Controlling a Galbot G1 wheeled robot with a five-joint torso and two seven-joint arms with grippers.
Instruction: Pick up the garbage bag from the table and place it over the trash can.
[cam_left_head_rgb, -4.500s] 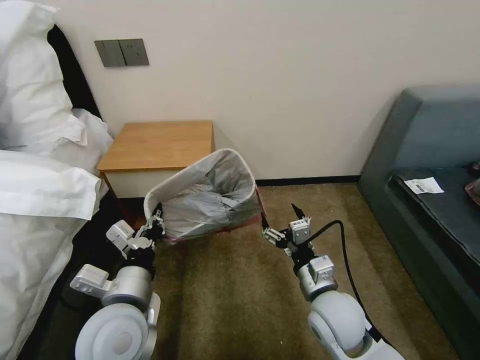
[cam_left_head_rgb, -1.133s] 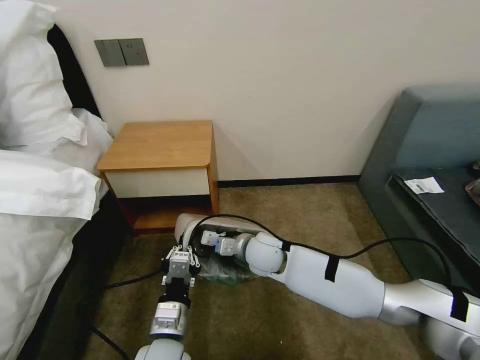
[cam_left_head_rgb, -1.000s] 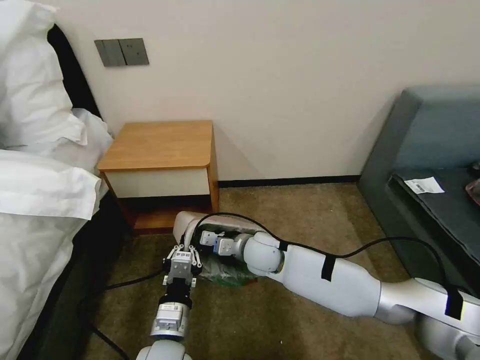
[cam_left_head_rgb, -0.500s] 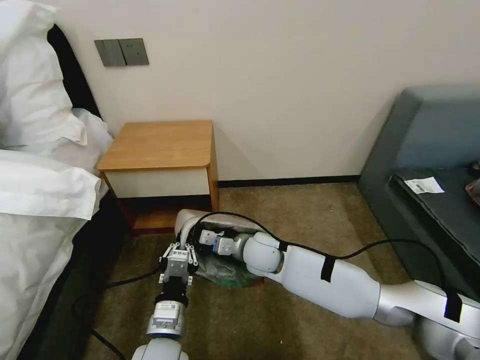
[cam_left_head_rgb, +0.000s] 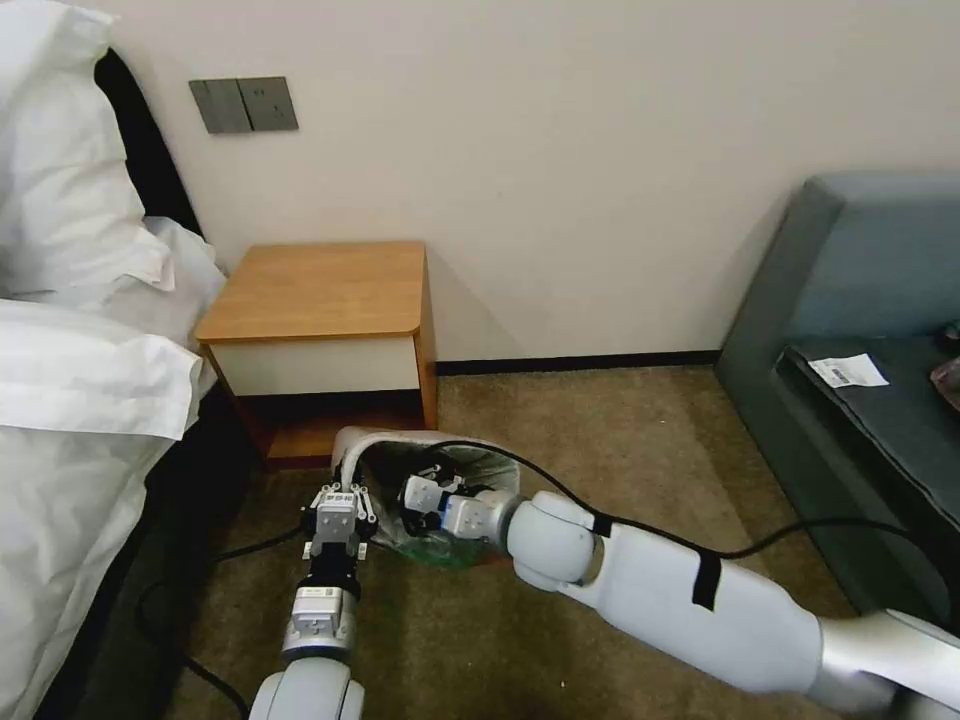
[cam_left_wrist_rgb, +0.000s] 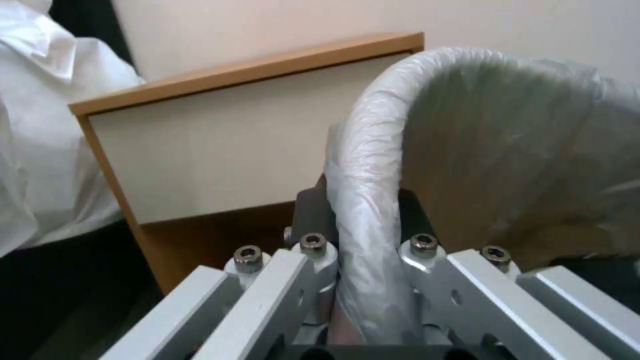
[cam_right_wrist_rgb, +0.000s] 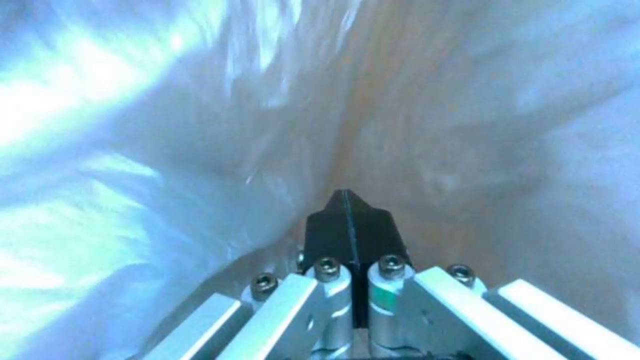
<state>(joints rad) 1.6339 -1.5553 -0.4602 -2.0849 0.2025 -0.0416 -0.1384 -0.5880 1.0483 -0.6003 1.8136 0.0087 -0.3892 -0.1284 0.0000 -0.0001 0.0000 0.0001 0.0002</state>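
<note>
Left claw (cam_left_wrist_rgb: 363, 280) pinching the bag (cam_left_wrist_rgb: 507, 145)-wrapped rim of the bin (cam_left_head_rgb: 352, 447) on the carpet beside the desk (cam_left_head_rgb: 315, 290), right claw (cam_right_wrist_rgb: 347, 225) pressed together inside, best sweeping the liner gently flat without tearing.

One trash can (cam_left_head_rgb: 350, 445) is sitting on the carpet, wearing one garbage bag (cam_left_head_rgb: 455, 470). One worktop (cam_left_head_rgb: 315, 290) is standing behind it, and two grippers, left gripper (cam_left_head_rgb: 338, 497) and right gripper (cam_left_head_rgb: 418, 497), are working there.
</note>
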